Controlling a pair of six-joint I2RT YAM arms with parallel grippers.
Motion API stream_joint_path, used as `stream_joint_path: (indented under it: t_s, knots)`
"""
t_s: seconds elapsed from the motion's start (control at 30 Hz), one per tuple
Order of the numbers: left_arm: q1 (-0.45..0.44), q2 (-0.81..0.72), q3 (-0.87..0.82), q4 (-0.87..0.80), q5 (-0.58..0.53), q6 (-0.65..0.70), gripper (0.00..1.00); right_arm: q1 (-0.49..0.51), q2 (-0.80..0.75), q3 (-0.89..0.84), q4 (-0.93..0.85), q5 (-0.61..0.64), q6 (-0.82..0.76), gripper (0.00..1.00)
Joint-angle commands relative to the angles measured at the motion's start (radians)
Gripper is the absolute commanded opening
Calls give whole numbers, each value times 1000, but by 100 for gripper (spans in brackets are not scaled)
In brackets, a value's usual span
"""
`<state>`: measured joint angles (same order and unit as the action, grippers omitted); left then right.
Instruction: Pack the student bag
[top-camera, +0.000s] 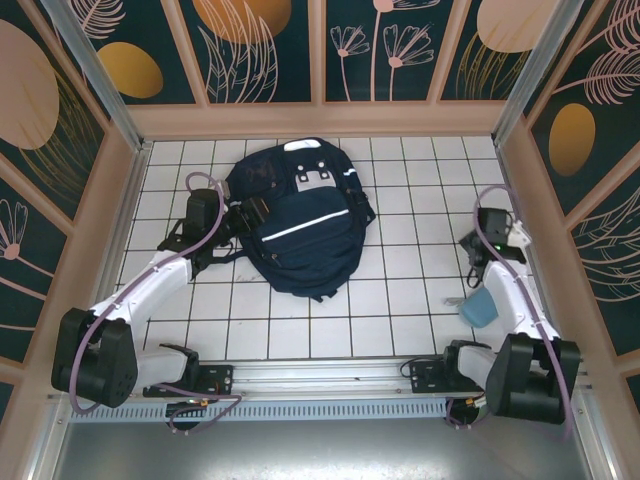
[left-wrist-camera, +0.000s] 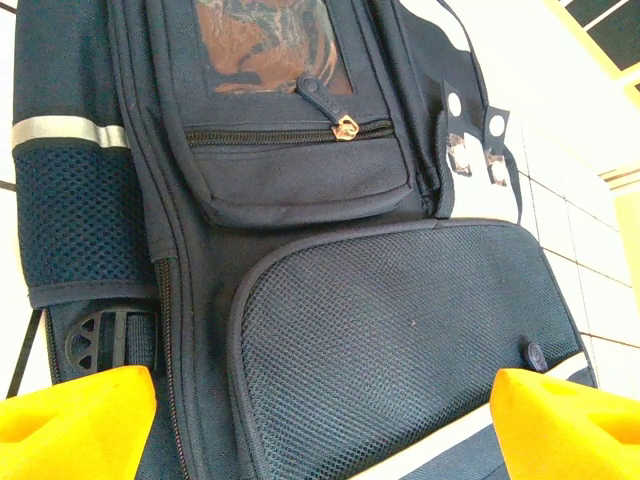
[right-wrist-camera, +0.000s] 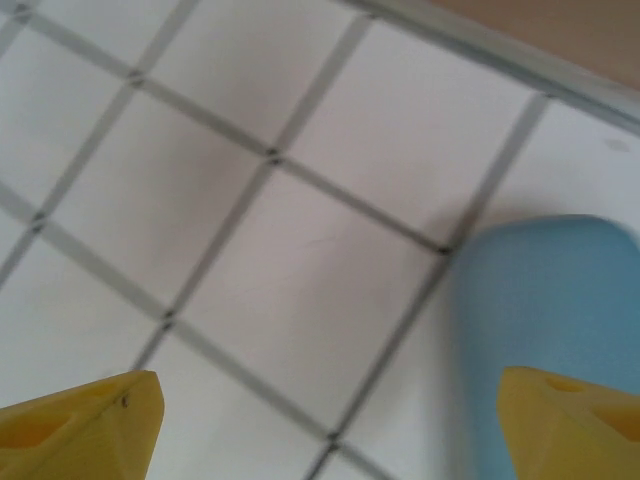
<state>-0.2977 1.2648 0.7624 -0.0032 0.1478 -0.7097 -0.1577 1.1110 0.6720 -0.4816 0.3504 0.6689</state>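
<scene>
Lying flat on the white tiled counter (top-camera: 400, 300), the student bag (top-camera: 300, 225) sits left of the middle, its top with the grey-white patches toward twelve o'clock and its bottom toward six. A thin white stripe crosses its front.

The left tool (top-camera: 238, 215) is at the bag's nine o'clock side, touching its edge or just beside it; from above it cannot be told which. In the left wrist view its yellow fingertips (left-wrist-camera: 75, 420) stand far apart at the lower corners with nothing between them. Past them the bag's front shows a mesh pocket (left-wrist-camera: 400, 340), with a zipped pocket (left-wrist-camera: 290, 170) and its small metal pull (left-wrist-camera: 346, 127) above it. At nine o'clock a side mesh pocket (left-wrist-camera: 80, 220) sits under a reflective band (left-wrist-camera: 70, 130).

The right tool (top-camera: 487, 250) hangs well apart from the bag, at its three o'clock, near the counter's right edge. Its fingertips (right-wrist-camera: 80, 420) are likewise spread wide and hold nothing. A light blue object (top-camera: 480, 308) lies on the tiles at this tool's six o'clock. It is blurred in the right wrist view, and what it is cannot be told.
</scene>
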Motion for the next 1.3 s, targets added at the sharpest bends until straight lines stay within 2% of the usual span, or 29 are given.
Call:
stream_joint_path:
  t_s: [0.0,0.17,0.37,0.43,0.67,0.8,0.93,1.0,1.1,1.17,1.27]
  knots:
    - [-4,-10,41,-11,-5,49,87,-101,-18,-60,-32,-13,14,87]
    - [-4,-2,56,-5,17,52,88,-162,28,-94,13,-47,25,88]
    - [-10,7,64,12,55,42,88,-147,90,-130,73,-163,15,86]
    - [-20,13,70,15,62,41,89,-102,90,-132,89,-194,32,86]
    - [-92,64,115,47,93,16,88,178,148,-86,164,-273,159,86]
    - [-148,105,150,60,101,5,88,279,221,-25,211,-312,143,83]
    - [-228,167,203,77,114,-6,88,297,202,37,187,-330,45,80]
    - [-276,212,245,84,122,-10,88,292,148,53,135,-288,4,81]
    - [-328,277,294,89,125,-9,87,230,122,56,61,-234,-45,88]
    - [-348,306,316,99,125,-14,87,199,141,41,42,-229,-73,96]
    - [-360,333,336,99,121,-16,87,223,196,26,53,-248,-101,99]
